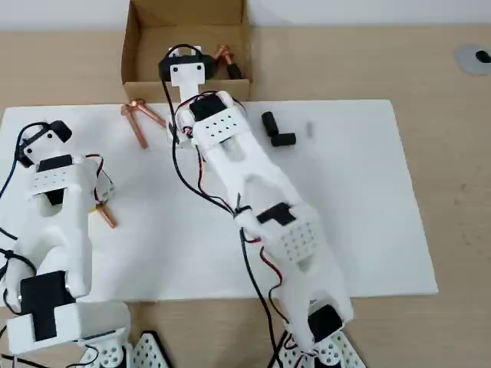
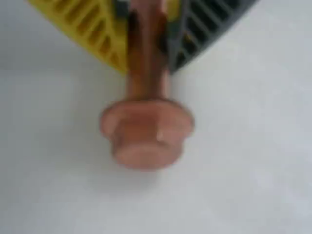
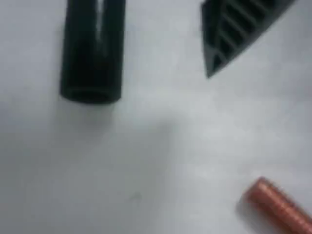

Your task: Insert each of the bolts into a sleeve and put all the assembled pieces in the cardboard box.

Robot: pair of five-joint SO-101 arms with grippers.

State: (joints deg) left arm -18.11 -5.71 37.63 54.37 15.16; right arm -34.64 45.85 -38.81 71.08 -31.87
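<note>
Closest to the lens is a copper bolt (image 2: 146, 131), its flanged hex head facing the left wrist camera while the left gripper (image 2: 147, 58) pinches the shank between a yellow jaw and a dark one. Gripping it by the shank leaves the rest of the bolt clear, which suits sliding a sleeve onto it or handing it to the other arm, though no sleeve is on it yet. From above, this bolt hangs low over the left part of the white mat (image 1: 345, 230), well apart from the other parts. The right gripper (image 1: 177, 131) sits over the mat just in front of the cardboard box (image 1: 129, 54). Its dark jaw shows with bare mat beside it and nothing in its grasp, so the jaws appear spread. Just below it lie a black slit sleeve (image 3: 92, 53) and the threaded end of a loose bolt (image 3: 280, 207), probably what it will take next. Two more black sleeves (image 1: 276, 132) lie touching each other on the mat. A copper-and-black assembled piece (image 1: 229, 61) already rests inside the box, so the job looks partly done.
</note>
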